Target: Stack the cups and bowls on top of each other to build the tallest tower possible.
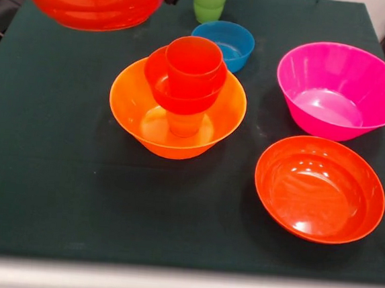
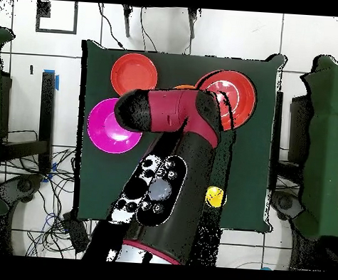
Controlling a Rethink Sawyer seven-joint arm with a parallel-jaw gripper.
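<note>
Even, bright overhead lighting. Glossy bowls carry soft white glare, strongest inside the red-orange bowl [image 1: 319,189] and magenta bowl [image 1: 341,89]. Faint, short shadows fall on the dark tablecloth [image 1: 48,172]. The near table edge appears blurred and pale.

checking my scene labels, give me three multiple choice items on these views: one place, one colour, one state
1. Where is the glossy red-orange plastic cup? A atop the stack in the large orange plastic bowl; B on the floor; C on a shelf.
2. Colour of the small glossy bowl behind that stack? A white; B blue; C black.
3. The large magenta-pink plastic bowl is: A overturned; B full of cups; C upright, empty.
Key: A, it tops the pile; B, plainly blue; C, its bare inside shows.
</note>
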